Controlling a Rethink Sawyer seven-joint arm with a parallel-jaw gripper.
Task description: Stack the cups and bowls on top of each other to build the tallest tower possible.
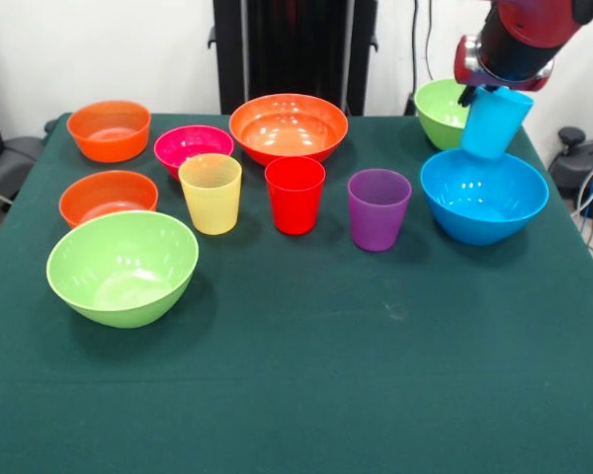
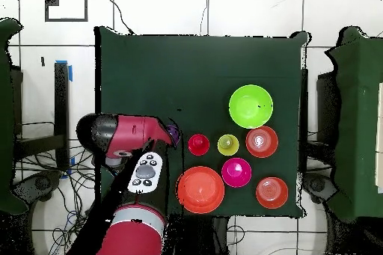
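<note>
The gripper (image 1: 482, 97) hung above the table's (image 1: 306, 395) right side in the front view, its jaws closed on the rim of the light blue cup (image 1: 494, 122). That cup was lifted clear and tilted, directly over the blue bowl (image 1: 483, 196) and in front of a green bowl (image 1: 442, 111) at the back edge.

The cups looked like thin, light, stiff plastic with a glossy, probably slippery skin. A pinch across the rim, 1 jaw inside and 1 outside, seemed the soundest hold, since the tapered walls could slide out of a side squeeze. The bowls were wider than the jaws could likely span, so a rim pinch would suit them too. None looked fragile, though an empty cup would tip easily.

By count there were 4 cups: light blue in the air, and yellow (image 1: 211, 194), red (image 1: 295, 195) and purple (image 1: 379, 208) standing upright in a row mid-table. There were 7 bowls: 2 green, the second (image 1: 123, 268) at the front left, 1 blue, 1 wide orange (image 1: 288, 127), 2 small orange (image 1: 109, 130) (image 1: 108, 197) and 1 magenta (image 1: 192, 146). Nothing was stacked yet. In the overhead view the arm hid the gripper, the held cup and the bowls beneath.
</note>
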